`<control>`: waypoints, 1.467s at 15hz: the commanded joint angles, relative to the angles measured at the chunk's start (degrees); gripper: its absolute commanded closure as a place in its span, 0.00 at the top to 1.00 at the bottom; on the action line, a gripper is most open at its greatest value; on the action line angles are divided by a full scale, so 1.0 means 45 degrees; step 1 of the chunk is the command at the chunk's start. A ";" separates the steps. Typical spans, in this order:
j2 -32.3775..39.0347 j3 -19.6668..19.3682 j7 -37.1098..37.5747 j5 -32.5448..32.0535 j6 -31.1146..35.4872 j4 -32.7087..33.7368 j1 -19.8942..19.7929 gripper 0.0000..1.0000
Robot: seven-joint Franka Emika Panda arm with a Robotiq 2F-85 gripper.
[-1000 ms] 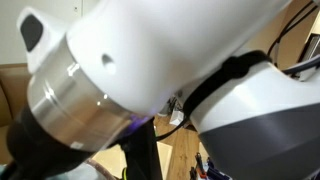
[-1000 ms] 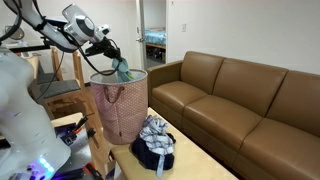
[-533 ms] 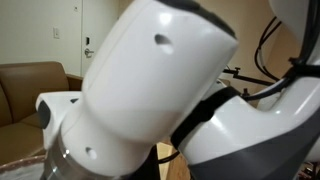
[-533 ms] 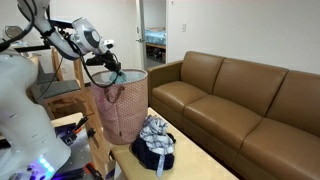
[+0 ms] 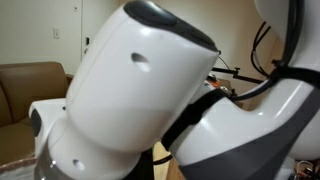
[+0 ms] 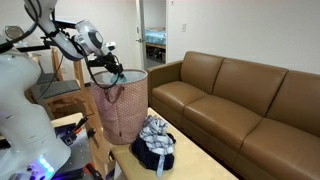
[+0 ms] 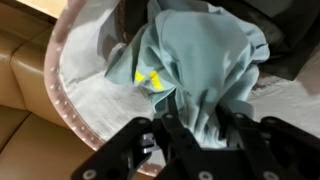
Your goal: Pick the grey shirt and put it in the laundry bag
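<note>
Grey shirt [image 7: 205, 60] hangs as a loose bunch from the hand [image 7: 197, 128]. Its fingers [image 7: 150, 140] are opening on a gather of cloth at the top, and the rest droops into the open mouth of the laundry bag [image 7: 55, 95]. In an exterior view the shirt [image 6: 119, 74] shows only as a pale fold at the bag's rim, with the hand [image 6: 110, 68] just above it. The bag [image 6: 118, 115] stands upright on the bench [image 6: 200, 162], beside a dark heap of other clothes [image 6: 153, 142]. In an exterior view the arm [image 5: 130, 90] fills the picture and hides the shirt.

We judge the shirt to be light, soft and quite limp. It keeps no shape of its own, cannot break, and will drape over whatever it meets. Such cloth is best taken where several folds are bunched together, as we had it. A single thin layer could slide out from between the fingers. Once let go it should drop by its own weight, though a trailing sleeve or hem may catch on the rim. The bag looks soft-walled, so we would not drag cloth across its edge.
</note>
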 commanded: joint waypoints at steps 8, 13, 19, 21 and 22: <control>0.0464 -0.0239 -0.1243 -0.0041 -0.1578 0.1632 -0.0078 1.00; -0.0204 -0.1062 -0.2606 0.0827 -0.1634 0.2019 0.0254 1.00; -0.2196 -0.4576 -0.4498 0.2974 -0.2048 0.1296 0.2332 1.00; -0.2754 -0.6031 -0.5013 0.3221 -0.2310 0.0785 0.3336 1.00; -0.2993 -0.6772 -0.5383 0.3357 -0.2224 0.0371 0.3865 1.00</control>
